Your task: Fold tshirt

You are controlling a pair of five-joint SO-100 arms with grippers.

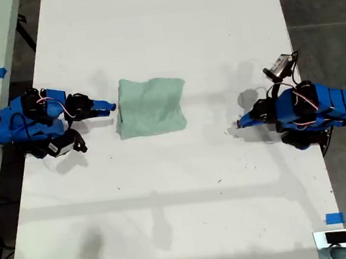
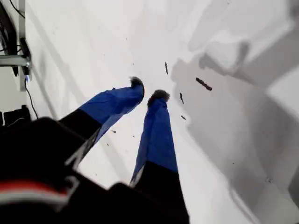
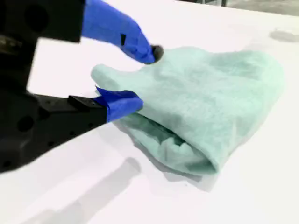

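The tshirt (image 1: 151, 106) is a pale mint-green cloth folded into a thick rectangle left of centre in the exterior view. My second gripper (image 1: 108, 106) is at the shirt's edge on the exterior view's left. In the second wrist view my second gripper (image 3: 140, 79) is open, one fingertip (image 3: 156, 53) over the tshirt (image 3: 210, 102) and the other against its layered edge. My first gripper (image 1: 238, 124) is raised over bare table at the exterior view's right, well apart from the shirt. In the first wrist view my first gripper (image 2: 147, 89) is shut and holds nothing.
The white table (image 1: 180, 202) runs from top to bottom of the exterior view. Dark floor (image 1: 320, 5) lies past its edge on the exterior view's right. A blue tape patch (image 1: 333, 218) sits near the exterior view's lower right corner. Small dark specks (image 2: 203, 84) mark the tabletop.
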